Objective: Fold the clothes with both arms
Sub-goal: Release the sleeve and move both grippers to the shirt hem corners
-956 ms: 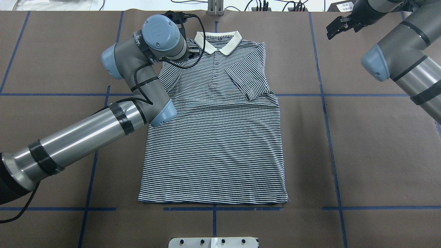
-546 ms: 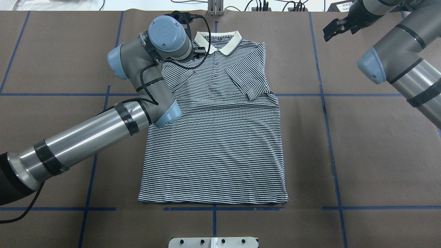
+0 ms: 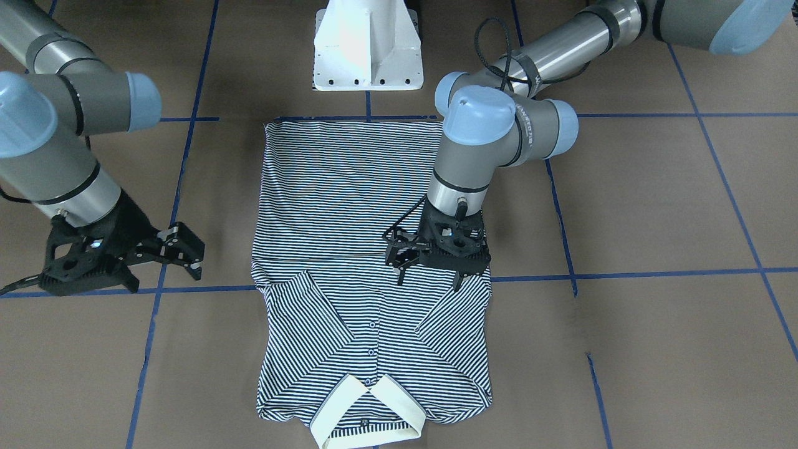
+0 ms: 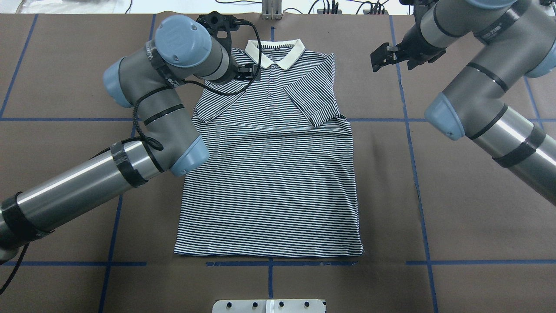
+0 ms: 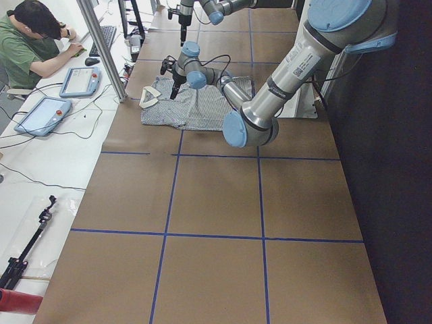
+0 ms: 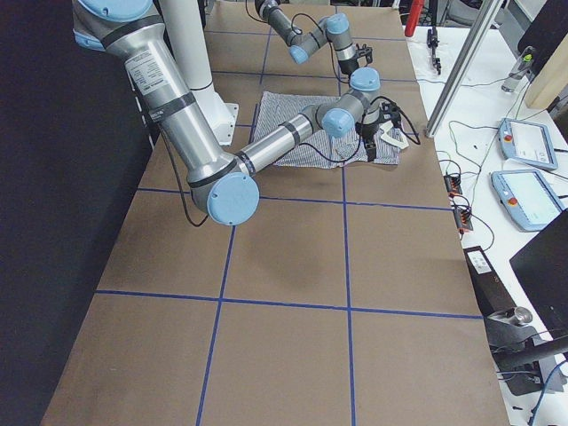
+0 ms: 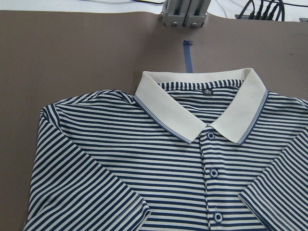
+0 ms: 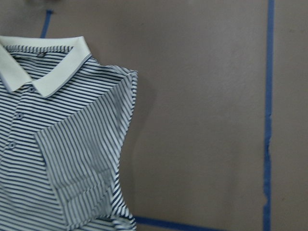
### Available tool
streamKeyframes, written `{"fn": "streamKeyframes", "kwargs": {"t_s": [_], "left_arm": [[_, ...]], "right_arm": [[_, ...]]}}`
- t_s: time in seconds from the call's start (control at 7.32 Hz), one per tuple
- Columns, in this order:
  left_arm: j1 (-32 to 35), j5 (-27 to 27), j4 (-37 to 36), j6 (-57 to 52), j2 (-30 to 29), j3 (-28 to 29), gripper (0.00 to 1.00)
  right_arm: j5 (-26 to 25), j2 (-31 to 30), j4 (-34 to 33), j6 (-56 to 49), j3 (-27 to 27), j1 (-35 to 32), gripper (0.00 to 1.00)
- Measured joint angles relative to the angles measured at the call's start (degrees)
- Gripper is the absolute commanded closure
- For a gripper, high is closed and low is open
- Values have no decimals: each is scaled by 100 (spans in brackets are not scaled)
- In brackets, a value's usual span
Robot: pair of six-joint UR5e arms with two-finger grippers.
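Polo shirt (image 4: 269,182) flat on the counter (image 4: 478,195), front up, both grippers clear of it.

The cream collar (image 4: 274,52) lies at the shirt's end away from the robot. Both sleeves are folded inward below the collar and end short of the placket. The left gripper (image 3: 429,282) hangs above the shoulder just beside the collar, on the robot's left, jaws spread and gripping nothing. The right gripper (image 3: 198,257) is well apart from the collar, on the robot's right over bare counter, jaws also spread and empty.

Bare table (image 4: 478,226) flanks the polo shirt (image 4: 269,195).
Left arm (image 4: 173,56) overhangs one shoulder; right gripper (image 4: 378,61) hangs near the other, apart.
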State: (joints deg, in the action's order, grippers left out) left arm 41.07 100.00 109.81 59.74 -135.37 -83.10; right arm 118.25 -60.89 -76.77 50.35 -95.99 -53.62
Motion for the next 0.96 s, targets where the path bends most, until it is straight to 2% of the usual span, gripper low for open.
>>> {"fn": "streamKeyframes", "kwargs": {"t_s": [0.27, 0.41, 0.55, 0.68, 0.82, 0.96], "left_arm": [[-194, 221, -495, -42, 766, -1470, 0], [-440, 342, -537, 63, 1097, -1998, 0], [-722, 376, -561, 305, 1473, -2447, 0], [-1012, 308, -568, 529, 1895, -2817, 0], [-1280, 199, -568, 705, 2316, -3110, 19], [-1530, 133, -559, 954, 2741, -3317, 34]], "right_arm": [[-654, -628, -44, 1400, -1196, 986, 0], [-1225, -1006, -50, 2138, -1699, 1662, 3], [-1909, -1368, -55, 2704, -2139, 2417, 15], [-2444, -1687, -57, 3192, -2484, 3090, 18], [-2874, -1888, -57, 3631, -2668, 3623, 17], [-3265, -1996, -60, 3898, -2752, 4046, 17]]}}
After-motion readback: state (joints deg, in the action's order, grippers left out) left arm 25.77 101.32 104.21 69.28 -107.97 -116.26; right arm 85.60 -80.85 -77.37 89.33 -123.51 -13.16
